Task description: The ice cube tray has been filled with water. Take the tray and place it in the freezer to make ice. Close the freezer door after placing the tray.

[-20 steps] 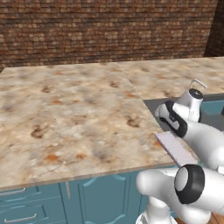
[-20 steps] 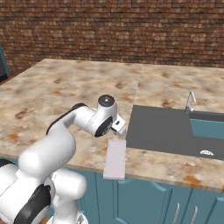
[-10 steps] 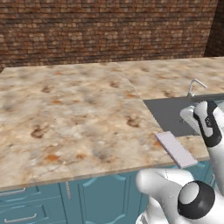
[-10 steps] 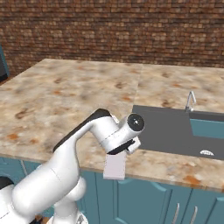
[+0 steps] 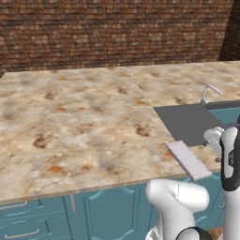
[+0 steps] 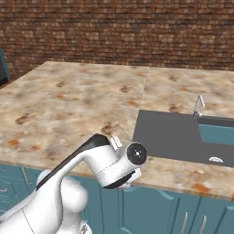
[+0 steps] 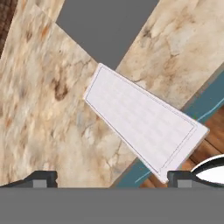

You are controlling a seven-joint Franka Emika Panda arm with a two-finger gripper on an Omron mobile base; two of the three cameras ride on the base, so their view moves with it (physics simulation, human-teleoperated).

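Marble counter [image 5: 84,122] with one ice cube tray [image 7: 142,119] below wide-open, empty tool [image 7: 111,177].

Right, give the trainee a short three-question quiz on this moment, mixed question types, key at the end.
1. True or false: the ice cube tray lies flat at the counter front edge, beside the sink.
2. In the hand view, the fingers are: A) shut on the tray, B) open above it, C) shut on the tap.
3. Fill in: one tray end sticks out past the counter's ____ edge.

Key: 1 true; 2 B; 3 front.
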